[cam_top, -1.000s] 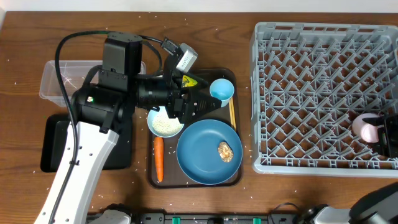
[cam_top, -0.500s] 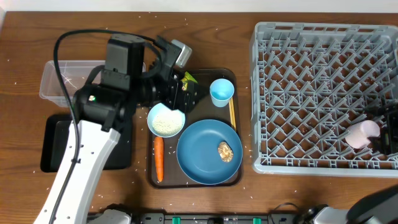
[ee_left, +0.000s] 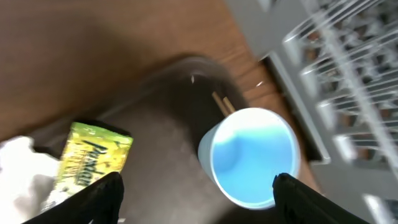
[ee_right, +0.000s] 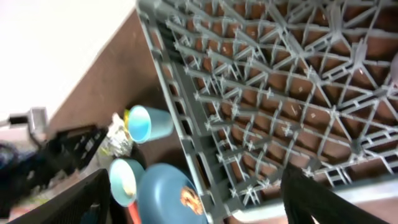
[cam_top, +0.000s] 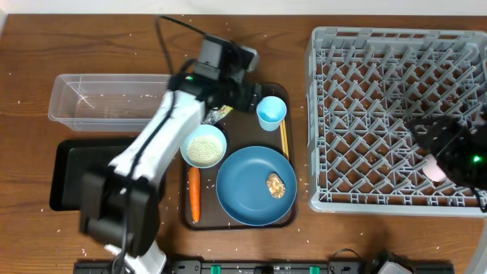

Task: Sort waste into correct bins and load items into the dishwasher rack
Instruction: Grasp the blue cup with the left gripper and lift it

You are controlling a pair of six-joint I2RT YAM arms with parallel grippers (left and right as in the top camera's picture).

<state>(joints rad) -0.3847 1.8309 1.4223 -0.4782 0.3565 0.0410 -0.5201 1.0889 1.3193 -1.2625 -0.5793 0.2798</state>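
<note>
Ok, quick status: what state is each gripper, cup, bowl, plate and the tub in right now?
Left gripper: open, empty, by the small light-blue cup.
Right gripper: open, empty, above the grey plastic rack.
Light-blue cup: upright, empty, on the brown tray.
Small pink cup: in the rack, partly hidden.
Small white bowl: upright, holding rice.
Round blue plate: flat, brown food lump on it.
Clear plastic tub: nothing sizeable inside.

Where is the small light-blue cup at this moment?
In the overhead view the light-blue cup stands upright in the far right corner of the brown tray, beyond the blue plate, with the chopsticks near its right side.
</note>
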